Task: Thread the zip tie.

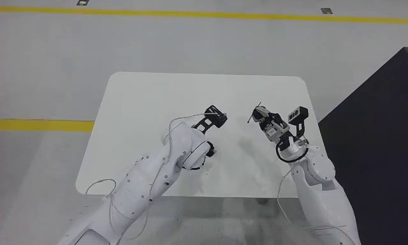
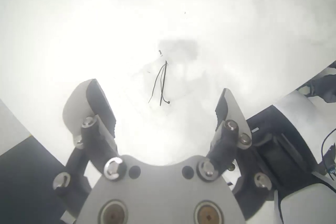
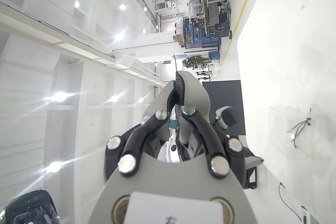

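Note:
My right gripper (image 3: 177, 79) is raised off the table and shut on a thin black zip tie (image 3: 175, 64); a short end sticks out past the fingertips. From above, that zip tie (image 1: 253, 115) shows as a slanted black line at the right gripper (image 1: 259, 113). My left gripper (image 2: 158, 89) hangs open above the table, pointing down at a small bunch of loose black zip ties (image 2: 160, 83) lying between its fingers (image 2: 90, 101) in that view. The same loose ties (image 3: 299, 130) lie on the white table (image 1: 153, 104). In the top view the left gripper (image 1: 213, 119) is just left of the right one.
The table's surface (image 2: 236, 25) around the loose ties is bare white. A dark panel (image 1: 376, 117) stands along the table's right side. A yellow floor line (image 1: 191, 14) runs beyond the far edge.

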